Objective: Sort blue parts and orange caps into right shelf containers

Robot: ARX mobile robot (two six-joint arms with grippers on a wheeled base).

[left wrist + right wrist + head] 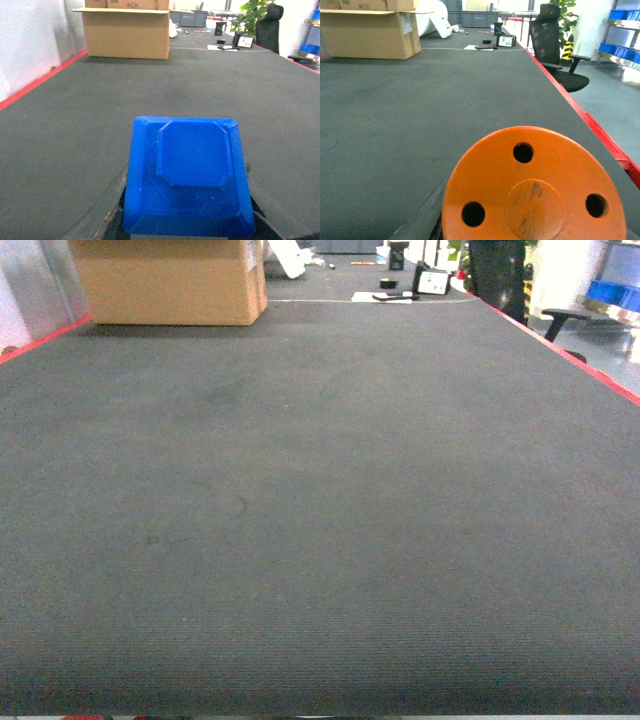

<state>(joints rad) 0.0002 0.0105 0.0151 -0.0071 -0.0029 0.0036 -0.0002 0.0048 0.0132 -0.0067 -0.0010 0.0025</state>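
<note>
Seen from my head, a broad dark grey mat fills nearly the whole frame, with a red edge strip running along the upper left and another along the upper right; neither of my arms shows here. At the upper left of that view stands a cardboard box, and small dark items sit at the top centre, too blurred to name. From my left wrist, a blue part fills the lower middle of the frame, chunky with a raised eight-sided top, sitting right at my left pincer; dark finger shapes flank its lower corners, and it looks held, though I cannot see the pads well enough to be sure how they close. Ahead of it the mat runs open to the box at the upper left. From my right wrist, an orange cap with three round holes and a scuffed central boss fills the lower frame, close against my right pincer; whether the fingers clench it I cannot tell. A black office chair stands past the red edge at the upper right, with blue crates on a metal rack at the far right. Printing on the box is too blurred to read.
</note>
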